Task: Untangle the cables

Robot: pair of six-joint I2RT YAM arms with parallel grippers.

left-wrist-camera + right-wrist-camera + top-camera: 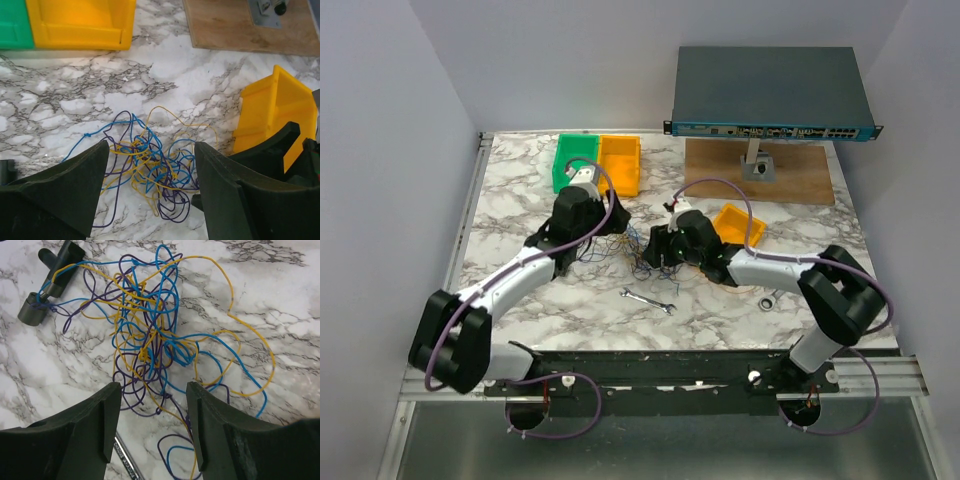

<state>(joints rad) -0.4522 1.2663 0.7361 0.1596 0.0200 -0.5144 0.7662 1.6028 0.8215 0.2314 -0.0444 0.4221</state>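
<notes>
Cables [150, 340] lie right under your tools. Your left gripper [151, 150] hangs over them with fingers spread and nothing pinched. Your right gripper [153, 390] faces it from the other side, fingers also apart, with a few low loops running through the gap; whether any strand touches a finger is hard to tell. Coming in from both sides suits pulling strands apart. The blue, yellow and dark purple strands form one loose knot on the marble table [510, 190]. Further out lie a wrench [647, 301] and a small yellow bin [738, 222]
</notes>
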